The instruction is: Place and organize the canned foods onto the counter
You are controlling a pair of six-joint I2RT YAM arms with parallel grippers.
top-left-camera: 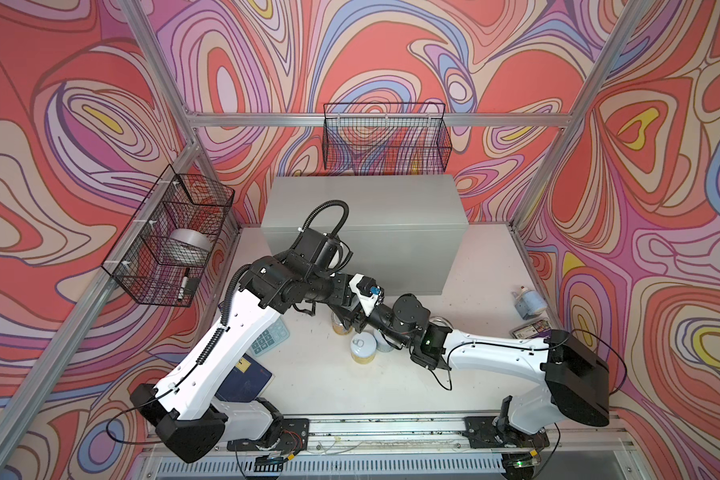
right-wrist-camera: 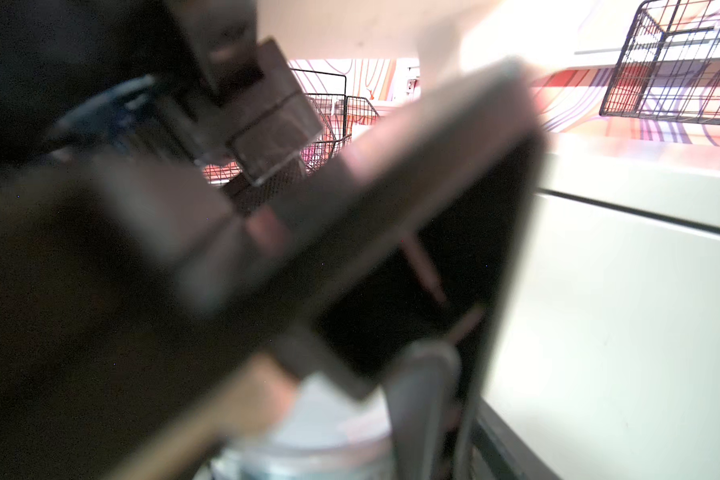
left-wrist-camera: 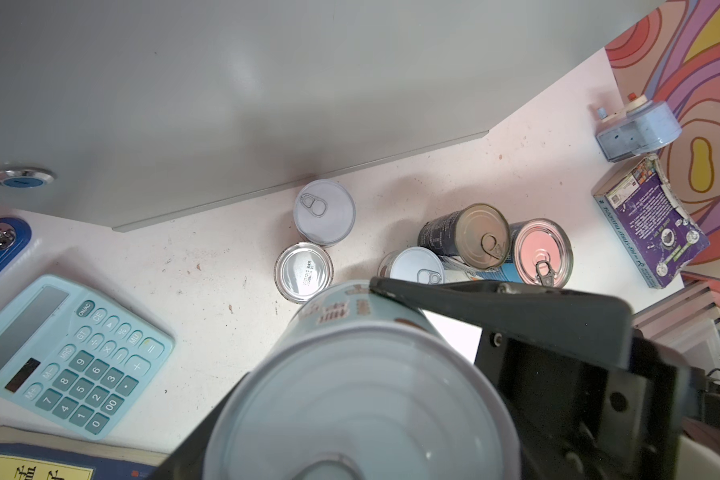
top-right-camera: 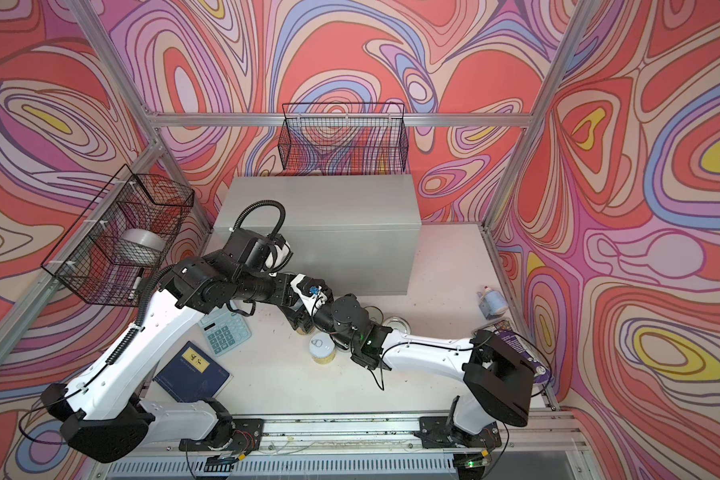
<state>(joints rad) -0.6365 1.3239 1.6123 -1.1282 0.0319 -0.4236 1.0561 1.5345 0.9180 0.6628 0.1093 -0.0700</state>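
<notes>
Gripping a pale blue tin [left-wrist-camera: 362, 407], your left gripper [left-wrist-camera: 329, 328] has its black fingers [left-wrist-camera: 495, 299] clamped on the tin's sides. It carries the tin clear of the white tabletop [left-wrist-camera: 433, 174], in front of the counter [left-wrist-camera: 184, 91] and not on its flat top; the label print is too blurred to read. Beyond it, by the counter's front edge, a second pale blue tin [left-wrist-camera: 324, 212] touches an upturned tin [left-wrist-camera: 303, 272] whose silver base bears a stamped code too small to read. Nearby, a third pale-lidded tin [left-wrist-camera: 416, 266], a tall dark navy tin [left-wrist-camera: 466, 235] and a tall blue tin [left-wrist-camera: 541, 253] crowd together, brand names unreadable. Your right gripper [top-left-camera: 350, 320] is tucked under the left arm in both top views and its wrist view is smeared, but its fingers stand wide apart, most likely stopped by the tin. Farther out, the calculator [left-wrist-camera: 67, 353] keys read ON/AC, CE, MRC and GT, the dark blue book [left-wrist-camera: 38, 467] carries a yellow label with Chinese characters, and a purple box [left-wrist-camera: 649, 220] lies beside a pale blue bottle [left-wrist-camera: 636, 129].
</notes>
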